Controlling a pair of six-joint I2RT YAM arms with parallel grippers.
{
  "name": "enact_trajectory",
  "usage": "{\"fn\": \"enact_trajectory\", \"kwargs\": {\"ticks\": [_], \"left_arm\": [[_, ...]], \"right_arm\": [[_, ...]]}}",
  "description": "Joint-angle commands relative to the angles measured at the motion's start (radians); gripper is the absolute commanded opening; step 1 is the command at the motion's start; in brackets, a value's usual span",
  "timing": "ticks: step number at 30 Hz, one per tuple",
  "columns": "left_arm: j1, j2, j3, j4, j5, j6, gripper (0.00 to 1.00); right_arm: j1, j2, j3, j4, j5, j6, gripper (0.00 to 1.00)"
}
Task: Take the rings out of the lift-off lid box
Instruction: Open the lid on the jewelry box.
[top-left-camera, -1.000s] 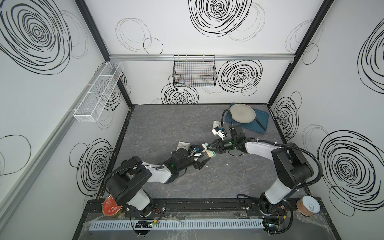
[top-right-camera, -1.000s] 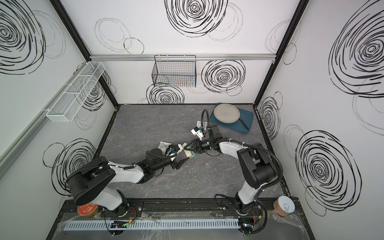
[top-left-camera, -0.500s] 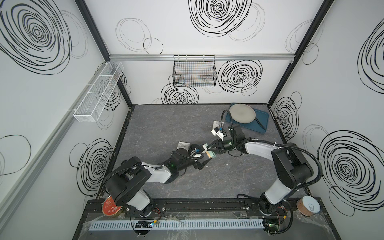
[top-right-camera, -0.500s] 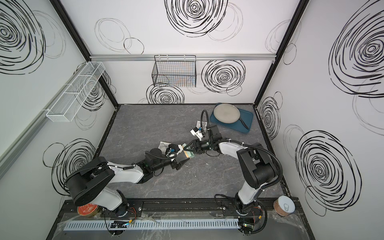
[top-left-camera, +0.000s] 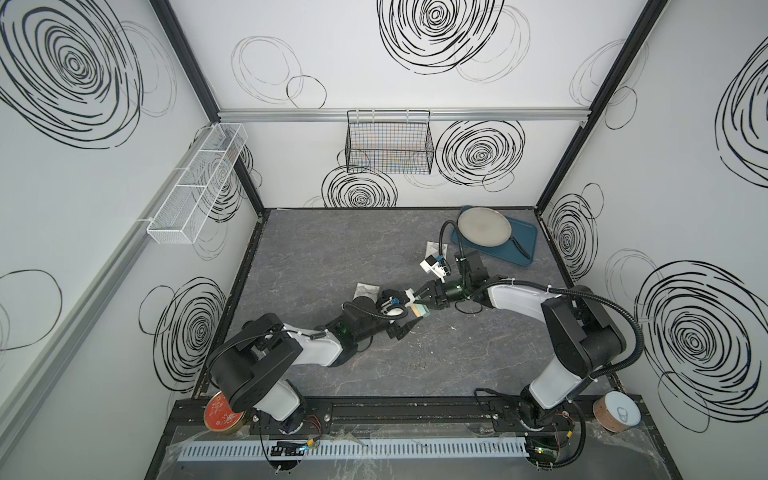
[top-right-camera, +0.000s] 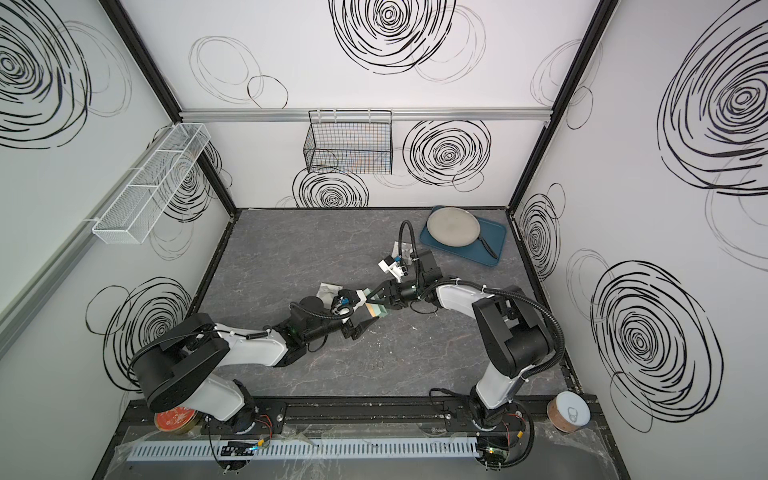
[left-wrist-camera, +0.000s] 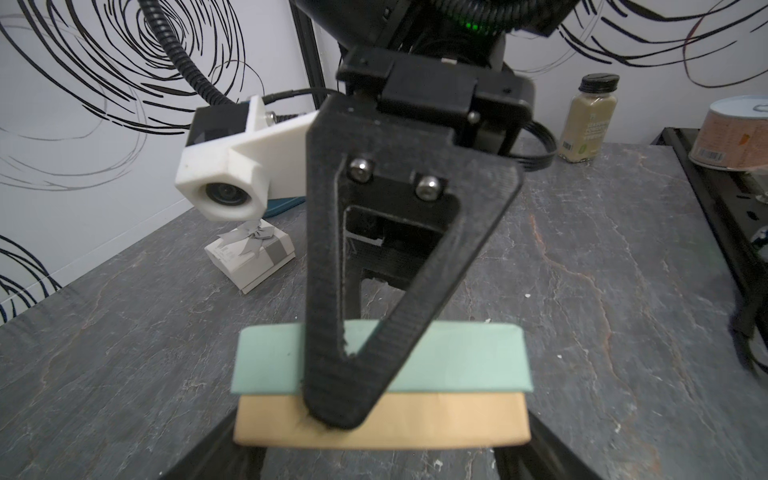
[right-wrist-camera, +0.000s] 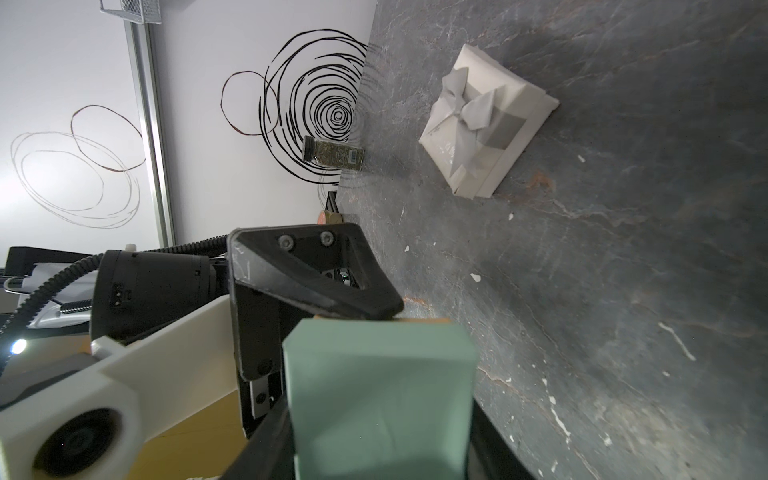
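1. Grey marbled counter inside swirl-painted walls. Both arms meet mid-counter at the lift-off lid box. Cannot tell whether it rests on the counter or hangs just above it.
2. Right fingers clamp the green lid; left fingers pinch the tan base. Lid sits on base, contents hidden.
3. Rings: faint tiny loops on bare counter, on the near side of the box and well apart from it. Too small to count; more may be inside.
4. Risk: in the left wrist view the right fingertip overlaps the seam onto the base. If it bears on both halves, a pull likely drags the whole box, not the lid.
5. Risk: a tight lid freeing suddenly would jerk the base; any rings inside could hop out and roll on the hard counter.
6. Risk: the left hold catches only a narrow strip of exposed base; a twist from the other arm could slip it.
7. Risk: white gift box lies near, to the left; a wide swing could knock it.
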Motion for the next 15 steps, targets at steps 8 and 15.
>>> {"fn": "enact_trajectory", "kwargs": {"ticks": [8,15], "left_arm": [[0.007,-0.005,0.022,0.034,-0.008,0.008,0.79],[0.007,-0.011,0.021,0.024,-0.013,0.007,0.79]], "right_arm": [[0.012,0.021,0.032,0.014,-0.022,-0.005,0.54],[-0.008,0.003,0.017,0.014,-0.016,-0.005,0.51]]}}
